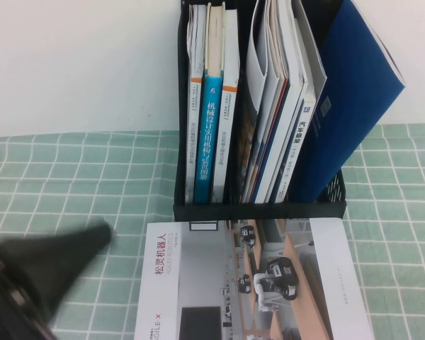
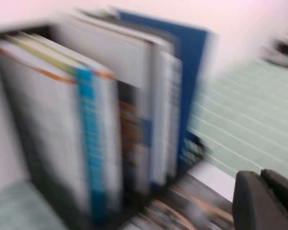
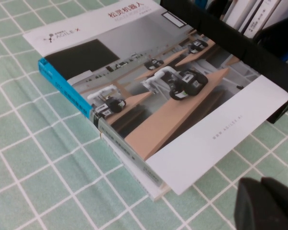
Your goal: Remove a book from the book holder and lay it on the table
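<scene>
Spreading beneath everything, the table (image 1: 71, 177) is showing us open checked cloth on both sides. The book holder (image 1: 258, 210) is standing upright, both slots packed with books. The book (image 1: 255, 283) is lying flat against its front rim, atop another volume. Both jaws are closed: left gripper (image 1: 53, 258) hovering left of the book, right gripper (image 3: 266, 203) just off its corner.

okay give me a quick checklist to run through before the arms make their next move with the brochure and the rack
1. Book lies flat, out of the book holder: ok.
2. Book directly on the table: not ok; right wrist view shows another book beneath.
3. Holder upright, remaining books inside: ok.
4. Left claw off the book, beside it: ok.
5. Right claw off the book: ok.
6. Claw fingers open: no, both closed.
</scene>
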Tool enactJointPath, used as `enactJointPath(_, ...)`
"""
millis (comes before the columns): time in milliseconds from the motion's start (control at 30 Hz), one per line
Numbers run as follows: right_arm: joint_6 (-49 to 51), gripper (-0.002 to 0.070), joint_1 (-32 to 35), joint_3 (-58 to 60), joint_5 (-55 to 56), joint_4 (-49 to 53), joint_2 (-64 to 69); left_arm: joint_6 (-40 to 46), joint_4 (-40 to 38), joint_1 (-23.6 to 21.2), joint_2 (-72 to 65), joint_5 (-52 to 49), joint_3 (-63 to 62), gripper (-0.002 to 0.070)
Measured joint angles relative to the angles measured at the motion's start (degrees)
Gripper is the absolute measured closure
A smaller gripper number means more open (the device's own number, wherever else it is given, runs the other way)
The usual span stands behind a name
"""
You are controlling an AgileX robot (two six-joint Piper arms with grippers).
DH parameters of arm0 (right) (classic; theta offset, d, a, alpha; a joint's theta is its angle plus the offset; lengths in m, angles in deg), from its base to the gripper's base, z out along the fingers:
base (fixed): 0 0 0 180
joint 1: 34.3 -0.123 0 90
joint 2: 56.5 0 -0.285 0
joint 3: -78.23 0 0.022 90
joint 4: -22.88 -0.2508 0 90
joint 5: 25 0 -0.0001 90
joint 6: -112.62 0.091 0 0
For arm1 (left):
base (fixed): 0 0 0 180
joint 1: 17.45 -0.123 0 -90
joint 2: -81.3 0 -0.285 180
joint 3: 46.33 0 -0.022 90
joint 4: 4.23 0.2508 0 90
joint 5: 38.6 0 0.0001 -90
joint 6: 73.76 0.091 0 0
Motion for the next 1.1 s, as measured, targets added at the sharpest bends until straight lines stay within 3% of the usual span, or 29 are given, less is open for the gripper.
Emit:
enactJointPath(233, 0.0, 0.0678, 0.0, 0.0, 0.0, 0.0, 0.0, 10.9, -18.4, -24.6, 4.7, 10.6, 5.2, 0.0678)
enactJointPath(433, 0.0, 0.0678, 0.0, 0.0, 0.0, 0.0, 0.0, 14.7, -24.5, -37.2, 17.2, 14.8, 19.3, 0.0678)
enactJointPath(600, 0.0, 0.0678, 0.0, 0.0, 0.0, 0.0, 0.0, 21.3, -29.5, -43.7, 31.0, 6.4, 27.8, 0.0678)
enactJointPath(767, 0.0, 0.0678, 0.0, 0.0, 0.3, -0.4, 0.0, 25.5, -32.9, -47.7, 33.2, -5.4, 29.7, 0.0678)
enactJointPath(1100, 0.0, 0.0678, 0.0, 0.0, 0.3, -0.6, 0.0, 26.5, -33.6, -48.7, 33.4, -7.1, 32.0, 0.0678)
